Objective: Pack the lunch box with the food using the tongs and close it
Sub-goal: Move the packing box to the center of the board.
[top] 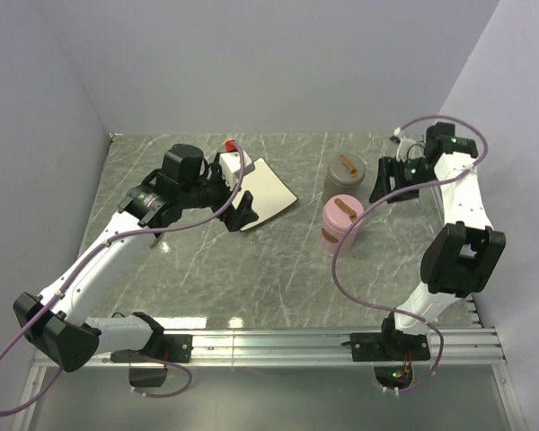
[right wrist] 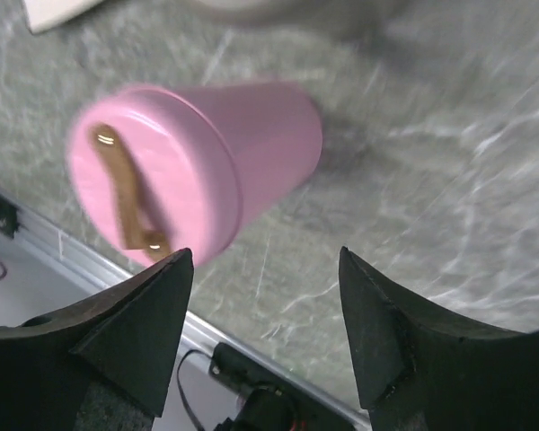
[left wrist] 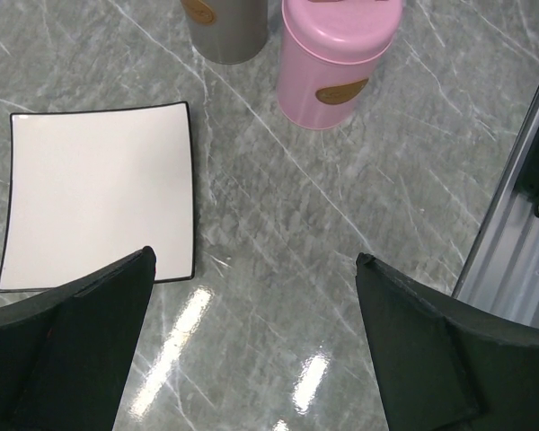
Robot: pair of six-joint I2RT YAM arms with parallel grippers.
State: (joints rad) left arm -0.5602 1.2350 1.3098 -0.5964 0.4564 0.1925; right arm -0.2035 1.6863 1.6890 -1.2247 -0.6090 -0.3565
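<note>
Right jaws stood well apart, holding nothing. The pink canister (right wrist: pixel 198 171), which I took for the lunch box, stood upright on the worktop with its lid on, just ahead of them, so the right arm was nearer. Left jaws were fully wide and empty at the edge of the bare white plate (left wrist: pixel 99 193). No food or tongs in view.

Bright even light, glare on table (left wrist: pixel 251 224), blurred right-wrist view.
</note>
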